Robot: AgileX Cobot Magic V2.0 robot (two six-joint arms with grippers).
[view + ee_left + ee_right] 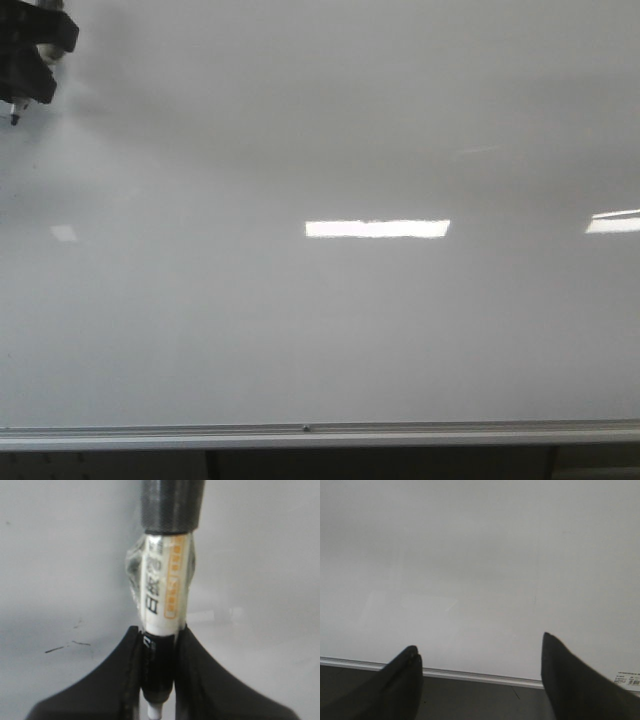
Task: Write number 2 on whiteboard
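Two black fingers point(200, 680) of the left gripper point(159, 675) press against a marker point(162, 595), pinching its dark lower end; the marker's white label with printed characters and an orange band shows only in the left wrist view, as does its dark cap end. In the front view the same left gripper point(28, 60) is a dark shape at the upper left corner, with the marker's tip point(14, 117) pointing down just off the whiteboard point(320, 330). The right gripper point(480, 675) appears only in its own wrist view, fingers spread wide apart and holding nothing, above the silver rail point(470, 675) at the board's lower edge. The whiteboard fills every view, glossy and grey-white, with bright rectangular light reflections point(377, 229) in the front view. No finished digit is drawn on it; a few faint short dark strokes point(65, 646) sit beside the left gripper.
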